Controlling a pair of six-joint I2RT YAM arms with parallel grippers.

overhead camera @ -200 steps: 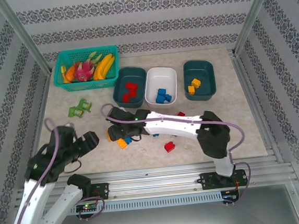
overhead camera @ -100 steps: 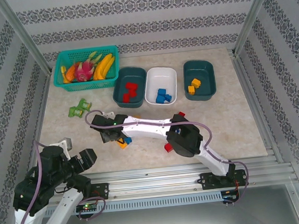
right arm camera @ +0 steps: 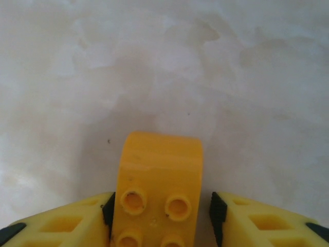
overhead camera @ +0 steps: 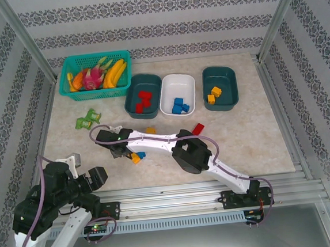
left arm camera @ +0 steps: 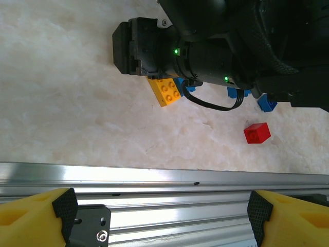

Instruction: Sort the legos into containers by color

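Observation:
In the right wrist view a yellow lego (right arm camera: 158,177) sits studs-up between my right gripper's (right arm camera: 160,208) fingers. The left pad touches it and a thin gap shows at the right pad, so the jaws stand open. From above, my right gripper (overhead camera: 123,151) reaches far left, low over the table, beside a yellow lego (overhead camera: 135,157) and a blue one (overhead camera: 142,155). Three containers stand at the back: a teal one (overhead camera: 133,106) with red legos, a white one (overhead camera: 187,81) with blue, a teal one (overhead camera: 228,74) with yellow. My left gripper (left arm camera: 160,213) hangs open over the rail.
Loose legos lie nearby: an orange one (overhead camera: 150,130), a red one (overhead camera: 198,128), and in the left wrist view a red one (left arm camera: 257,133) and a blue one (left arm camera: 267,103). A mesh basket (overhead camera: 67,68) of toy fruit and a green toy (overhead camera: 87,120) sit at the back left.
My right arm has stretched further left and its jaws have narrowed around the yellow lego. My left arm has drawn back toward the near left corner.

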